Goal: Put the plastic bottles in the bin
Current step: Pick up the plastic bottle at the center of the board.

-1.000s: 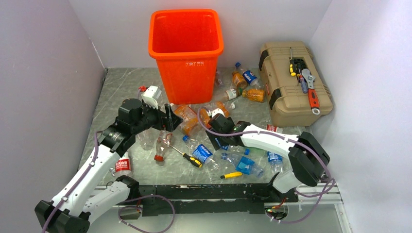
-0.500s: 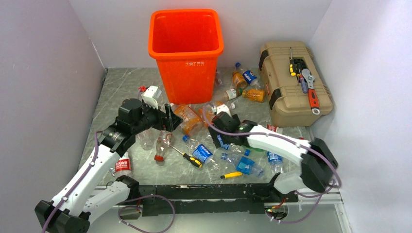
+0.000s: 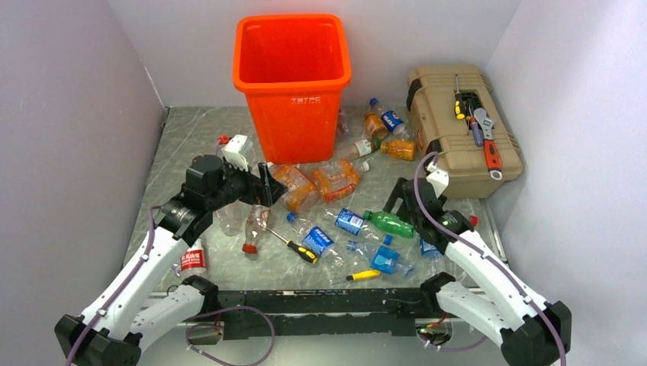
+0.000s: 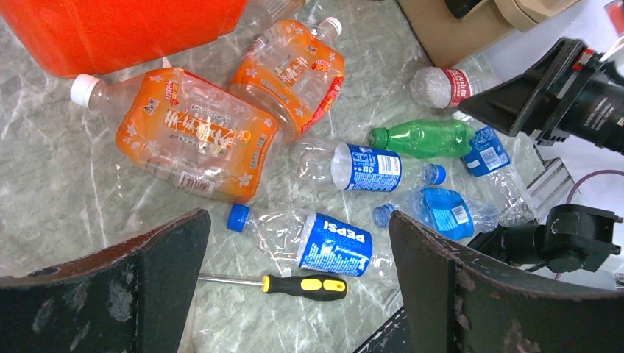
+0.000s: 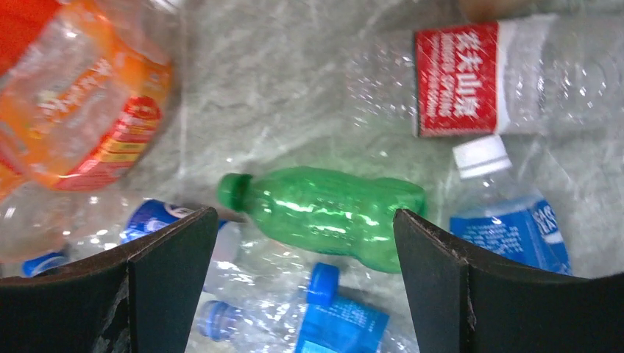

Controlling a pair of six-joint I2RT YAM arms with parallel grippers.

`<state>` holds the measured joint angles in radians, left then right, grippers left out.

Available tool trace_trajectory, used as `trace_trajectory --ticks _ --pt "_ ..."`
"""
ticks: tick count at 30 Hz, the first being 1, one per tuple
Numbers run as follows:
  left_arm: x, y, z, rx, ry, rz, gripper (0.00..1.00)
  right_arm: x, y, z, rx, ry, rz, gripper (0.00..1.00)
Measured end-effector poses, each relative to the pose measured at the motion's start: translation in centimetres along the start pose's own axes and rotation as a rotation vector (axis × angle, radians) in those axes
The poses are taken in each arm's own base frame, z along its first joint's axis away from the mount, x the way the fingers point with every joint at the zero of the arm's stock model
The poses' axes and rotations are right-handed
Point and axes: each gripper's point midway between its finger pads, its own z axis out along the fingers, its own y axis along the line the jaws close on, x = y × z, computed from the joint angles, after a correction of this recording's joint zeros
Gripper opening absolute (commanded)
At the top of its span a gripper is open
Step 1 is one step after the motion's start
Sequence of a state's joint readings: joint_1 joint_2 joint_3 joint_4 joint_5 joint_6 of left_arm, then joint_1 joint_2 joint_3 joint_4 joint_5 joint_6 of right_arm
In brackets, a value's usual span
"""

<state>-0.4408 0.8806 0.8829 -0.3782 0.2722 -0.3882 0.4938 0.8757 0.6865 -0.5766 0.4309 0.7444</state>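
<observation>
The orange bin (image 3: 294, 122) stands at the back centre. Plastic bottles lie scattered in front of it: two crushed orange ones (image 3: 294, 187) (image 4: 195, 140), a green one (image 3: 389, 223) (image 5: 331, 209), and a clear Pepsi one (image 4: 324, 239). My left gripper (image 3: 265, 185) (image 4: 298, 220) hangs open above the bottles and holds nothing. Over to the right, my right gripper (image 3: 406, 202) (image 5: 305, 217) is open above the green bottle, with nothing between its fingers. More bottles (image 3: 381, 126) lie to the right of the bin.
A tan toolbox (image 3: 461, 130) with tools on its lid stands at the back right. Two yellow-handled screwdrivers (image 3: 301, 250) (image 3: 365, 274) lie among the bottles. A red-labelled bottle (image 3: 193, 261) lies by the left arm. Walls close in both sides.
My right arm has swung back to the right, away from the crushed orange bottles to the green bottle, its jaws wider. The left arm has not moved.
</observation>
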Motion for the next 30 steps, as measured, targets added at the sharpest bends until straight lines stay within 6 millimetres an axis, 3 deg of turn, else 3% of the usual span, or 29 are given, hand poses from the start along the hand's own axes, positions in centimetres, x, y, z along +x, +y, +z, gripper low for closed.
trace_trajectory --ticks 3,9,15,24,30 --pt "0.0 0.0 0.0 0.001 0.001 -0.001 0.96 1.3 -1.9 0.4 0.044 0.032 0.005 0.96" --pt "0.3 -0.1 0.2 0.008 0.015 -0.006 0.96 3.5 -2.5 1.5 0.053 0.111 -0.013 0.95" --pt "0.4 -0.2 0.3 0.014 0.02 -0.007 0.96 6.6 -2.0 3.3 0.029 0.232 -0.059 0.9" --pt "0.5 -0.3 0.3 0.025 0.028 -0.015 0.96 7.4 -0.5 3.6 -0.051 0.27 -0.057 0.88" --pt "0.8 -0.3 0.6 0.028 0.041 -0.026 0.96 10.0 -0.8 4.5 -0.05 0.36 -0.087 0.87"
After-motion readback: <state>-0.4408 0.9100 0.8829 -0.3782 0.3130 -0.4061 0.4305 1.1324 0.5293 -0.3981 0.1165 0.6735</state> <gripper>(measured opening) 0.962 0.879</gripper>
